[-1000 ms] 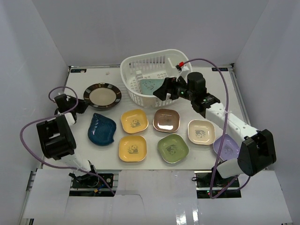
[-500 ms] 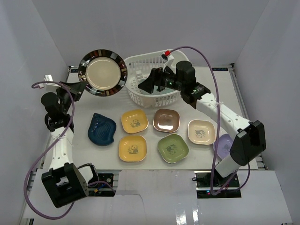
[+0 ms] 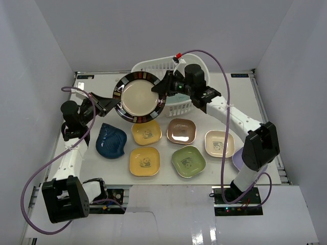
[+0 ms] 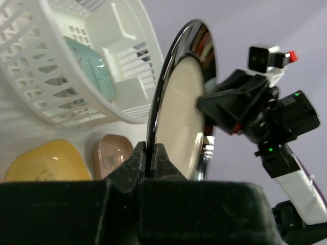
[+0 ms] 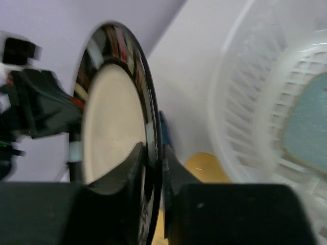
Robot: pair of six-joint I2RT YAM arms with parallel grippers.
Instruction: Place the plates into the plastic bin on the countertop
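The dark-rimmed round plate (image 3: 139,98) with the cream centre hangs in the air above the white worktop (image 3: 255,92), tilted part-way up and pinched from opposite sides. The left claw (image 3: 113,103) is clamped on its left rim; in the left wrist view the fingers are pressed together on the thin edge. The right claw (image 3: 163,88) straddles the right rim. In the right wrist view, which is blurred, its fingers (image 5: 127,171) lie against both faces of the plate, so it reads as gripping too. The line between the two grips runs left to right across the plate, and both wrist cameras see the plate almost edge-on. The coming move turns on where the large white slotted plastic bin (image 3: 179,107) lies. It sits just behind and to the right of the plate, on the right claw's side and close under that arm, while the left claw is on the far side of the plate from it. The right arm is therefore the nearer one. I judge this a handover – the left claw would need to let go before the plate can swing back and right over the bin's rim. A pale teal dish (image 4: 92,71) already leans inside the bin, and the small rounded-square dishes (image 3: 145,131) lie flat on the worktop in front of it – not yet moved.
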